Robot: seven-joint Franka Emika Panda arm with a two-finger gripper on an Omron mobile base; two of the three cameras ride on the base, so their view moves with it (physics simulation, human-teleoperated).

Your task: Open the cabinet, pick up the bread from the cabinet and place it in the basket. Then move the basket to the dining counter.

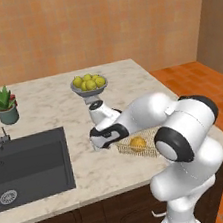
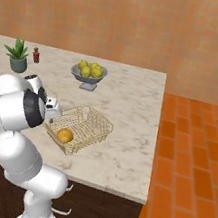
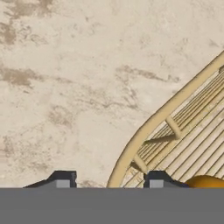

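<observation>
1. Hand view, lower right: the golden-yellow wire mesh basket [image 3: 183,131] shows its rounded rim, with the small golden-orange bread bun [image 3: 205,182] peeking at the bottom edge.
2. The two-finger gripper [image 3: 109,183] sits at bottom centre, its dark fingertips [image 3: 62,179] spread apart astride the rim, gripping nothing.
3. Right base view, centre: the basket [image 2: 91,120] rests on the beige speckled marble-look dining counter [image 2: 133,100], the bun [image 2: 65,135] inside its near corner.
4. Upper centre stands a grey bowl of yellow-green fruit [image 2: 89,72]; upper left, a potted green plant [image 2: 18,55].
</observation>
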